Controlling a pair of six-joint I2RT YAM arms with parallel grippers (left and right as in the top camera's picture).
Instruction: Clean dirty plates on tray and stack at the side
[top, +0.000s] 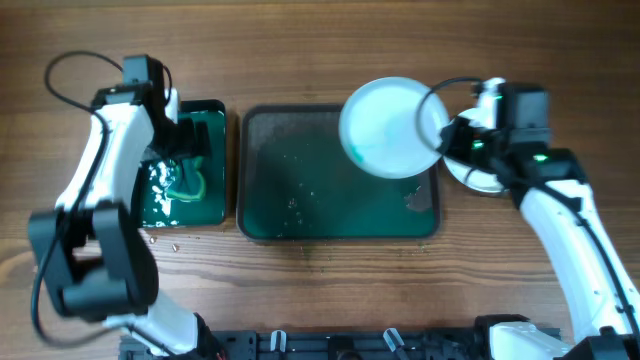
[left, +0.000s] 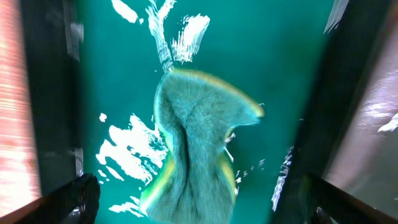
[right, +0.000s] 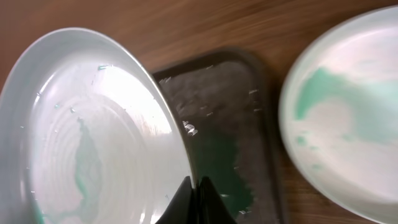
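Observation:
My right gripper is shut on the rim of a white plate and holds it lifted over the right end of the large dark tray. In the right wrist view the held plate has a teal streak and my fingers pinch its edge. A second smeared plate lies on the table at the right, also seen overhead. My left gripper is open above the green sponge in the smaller tray.
The smaller tray holds green water with white foam. A few crumbs lie on the wood in front of it. The large tray's base is wet with a small scrap near its right end.

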